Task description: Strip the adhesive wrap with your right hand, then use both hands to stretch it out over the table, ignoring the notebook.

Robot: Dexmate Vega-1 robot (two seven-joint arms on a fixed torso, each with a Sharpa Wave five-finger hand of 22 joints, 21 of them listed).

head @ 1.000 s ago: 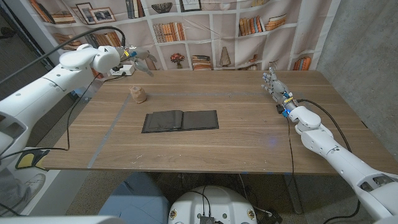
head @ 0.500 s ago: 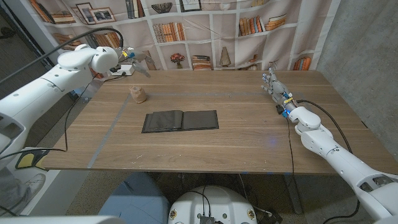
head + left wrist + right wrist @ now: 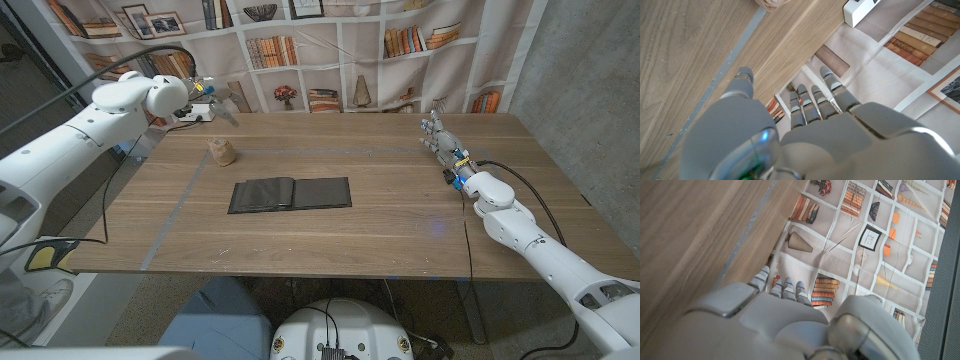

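Observation:
The adhesive wrap (image 3: 222, 152) is a small tan roll standing on the far left part of the wooden table (image 3: 400, 215); its edge also shows in the left wrist view (image 3: 771, 4). My left hand (image 3: 220, 98) hangs in the air above the table's far left corner, beyond the roll and apart from it, fingers stretched out and holding nothing (image 3: 810, 115). My right hand (image 3: 437, 132) stands over the far right of the table, fingers straight and apart, empty (image 3: 775, 315). The black notebook (image 3: 290, 193) lies open in the middle.
A white box (image 3: 195, 115) sits at the far left corner behind my left hand, also in the left wrist view (image 3: 860, 7). A grey tape strip (image 3: 180, 205) runs along the table's left side. A bookshelf-print curtain (image 3: 330, 50) hangs behind the table.
My left hand has drifted a little to the left near the table's far corner. The right hand, the roll and the notebook have not moved.

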